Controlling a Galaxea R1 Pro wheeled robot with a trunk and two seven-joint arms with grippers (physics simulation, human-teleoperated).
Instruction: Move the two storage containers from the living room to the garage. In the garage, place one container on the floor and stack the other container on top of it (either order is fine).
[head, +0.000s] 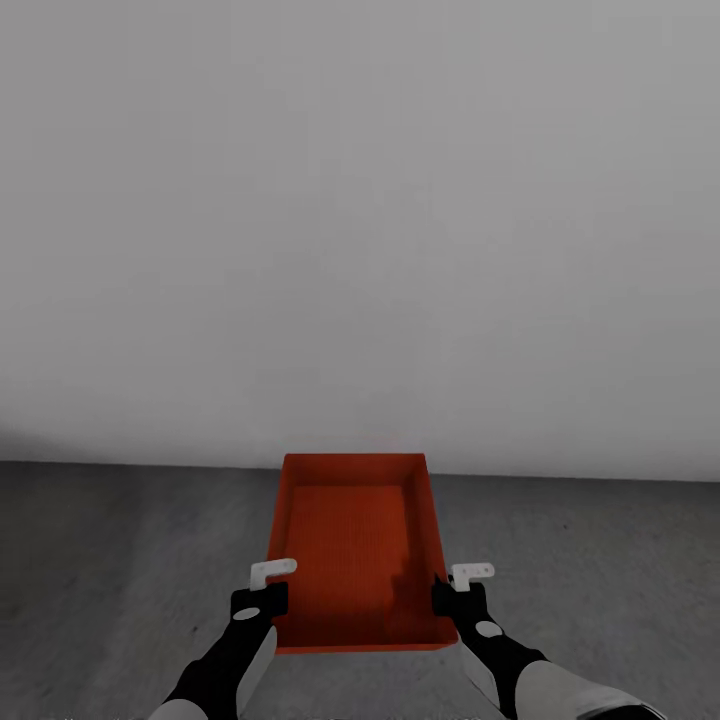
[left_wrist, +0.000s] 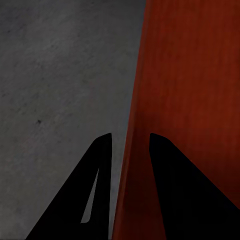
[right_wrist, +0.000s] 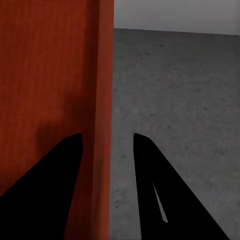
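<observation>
One orange-red storage container (head: 350, 540), open at the top and ribbed inside, sits between my two arms above the dark grey garage floor (head: 120, 560). My left gripper (head: 272, 600) clamps its left side wall near the front corner. My right gripper (head: 452, 598) clamps the right side wall opposite. In the left wrist view the gripper (left_wrist: 129, 136) has its black fingers on either side of the container (left_wrist: 190, 75) wall. The right wrist view has the gripper (right_wrist: 106, 135) straddling the container (right_wrist: 50, 65) wall the same way. I cannot tell whether the container touches the floor.
A plain pale grey wall (head: 360, 200) rises just beyond the container's far end. Speckled concrete floor (left_wrist: 60, 75) spreads to both sides, and the floor (right_wrist: 175, 100) runs up to the wall (right_wrist: 175, 15).
</observation>
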